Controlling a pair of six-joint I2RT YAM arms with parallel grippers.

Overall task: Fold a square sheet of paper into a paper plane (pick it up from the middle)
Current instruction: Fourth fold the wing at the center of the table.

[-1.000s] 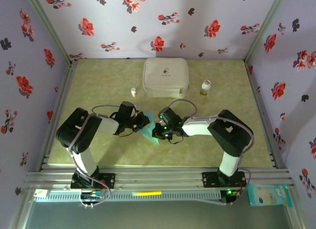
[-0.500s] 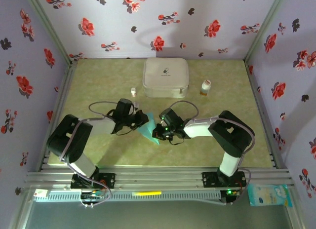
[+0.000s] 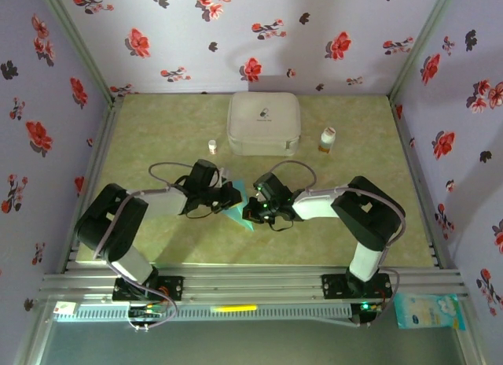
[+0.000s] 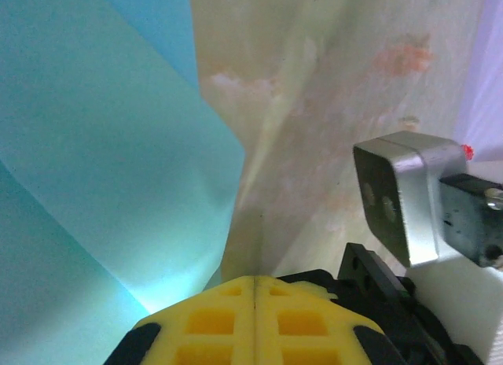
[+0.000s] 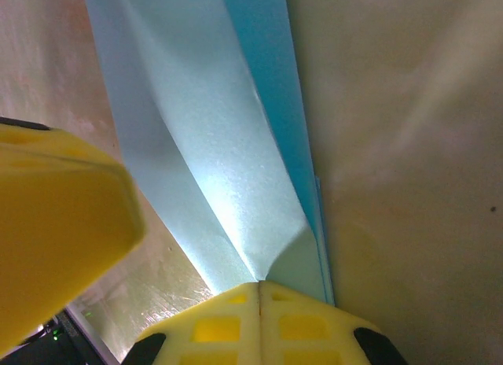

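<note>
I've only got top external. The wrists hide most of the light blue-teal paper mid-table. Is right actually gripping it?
Observer: Yes. In the right wrist view the right gripper has its jaws shut, pinching the folded light blue-teal paper at their tip.
Operator: Left?
Observer: The left gripper has its jaws shut too. The paper's edge runs up to them, but I can't confirm a pinch.
Operator: Paper state?
Observer: Layered, and a raised crease runs into the right jaws.

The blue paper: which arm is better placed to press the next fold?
Probably the left. The right gripper is shut on the paper, holding it, while the left gripper, shut, sits at its edge, seemingly free to press.
</note>
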